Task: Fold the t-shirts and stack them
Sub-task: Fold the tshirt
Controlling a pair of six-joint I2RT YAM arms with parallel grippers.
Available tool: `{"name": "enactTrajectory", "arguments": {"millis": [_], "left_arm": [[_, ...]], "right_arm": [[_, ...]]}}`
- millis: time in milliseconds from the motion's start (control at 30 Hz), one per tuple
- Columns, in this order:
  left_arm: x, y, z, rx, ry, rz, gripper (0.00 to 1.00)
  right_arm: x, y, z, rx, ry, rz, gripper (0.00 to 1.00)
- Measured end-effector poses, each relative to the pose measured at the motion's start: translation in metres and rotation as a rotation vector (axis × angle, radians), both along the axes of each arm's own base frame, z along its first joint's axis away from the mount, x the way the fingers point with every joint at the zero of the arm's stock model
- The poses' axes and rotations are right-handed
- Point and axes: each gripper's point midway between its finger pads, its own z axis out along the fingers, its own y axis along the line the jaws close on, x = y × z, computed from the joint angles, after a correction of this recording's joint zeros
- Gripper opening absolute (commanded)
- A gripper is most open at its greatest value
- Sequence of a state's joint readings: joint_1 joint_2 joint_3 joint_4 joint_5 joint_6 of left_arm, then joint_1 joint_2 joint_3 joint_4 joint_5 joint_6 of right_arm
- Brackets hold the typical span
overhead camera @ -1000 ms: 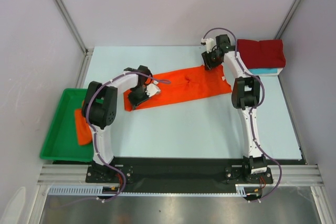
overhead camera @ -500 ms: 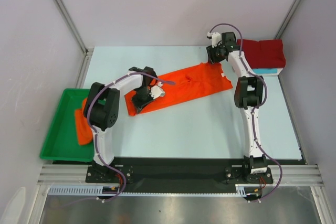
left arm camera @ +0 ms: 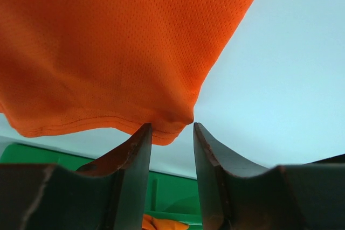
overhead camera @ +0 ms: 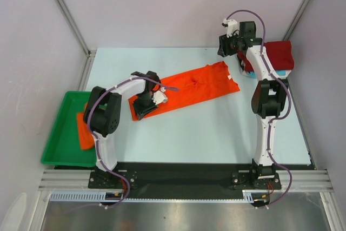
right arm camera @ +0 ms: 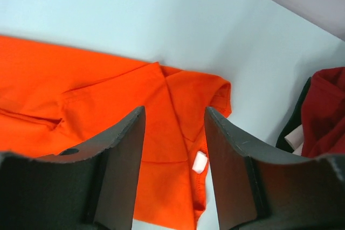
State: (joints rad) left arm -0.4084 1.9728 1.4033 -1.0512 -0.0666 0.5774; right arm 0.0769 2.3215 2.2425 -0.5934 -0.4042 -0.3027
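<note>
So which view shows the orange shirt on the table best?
Top external: the whole orange shirt lies stretched across the table. Left wrist shows only one hem corner up close; right wrist shows only one end with a white label.

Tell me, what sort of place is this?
Probably a robotics lab test cell: a left arm and right arm mounted at a pale table, plain walls enclosing it, an orange t-shirt laid out.
</note>
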Motion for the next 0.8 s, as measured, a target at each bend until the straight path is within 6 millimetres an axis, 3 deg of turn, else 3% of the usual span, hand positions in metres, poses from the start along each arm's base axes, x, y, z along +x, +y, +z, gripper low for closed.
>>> {"name": "enactTrajectory", "arguments": {"millis": [100,200,300,367,433,667,800], "left_arm": [[0.000,0.003,-0.005,0.010,-0.003,-0.012,0.41],[-0.001,0.004,-0.012,0.014,-0.004,-0.026,0.38],[-0.002,0.006,-0.017,0.024,0.000,-0.034,0.23],[0.000,0.007,-0.017,0.027,-0.006,-0.036,0.06],[0.001,0.007,-0.017,0.031,-0.004,-0.038,0.00],[-0.003,0.005,-0.017,0.025,0.000,-0.031,0.00],[-0.025,-0.005,-0.017,0.003,0.021,-0.068,0.00]], "right_arm": [[-0.007,0.002,0.003,0.013,0.009,0.008,0.54],[-0.016,0.002,-0.006,0.009,0.044,0.010,0.54],[-0.022,0.000,-0.018,-0.004,0.076,0.009,0.54],[-0.028,-0.001,-0.029,-0.015,0.103,0.011,0.54],[-0.032,-0.001,-0.037,-0.026,0.125,0.015,0.54],[-0.035,-0.007,-0.056,-0.072,0.157,0.000,0.54],[-0.031,-0.005,-0.079,-0.115,0.176,0.015,0.54]]}}
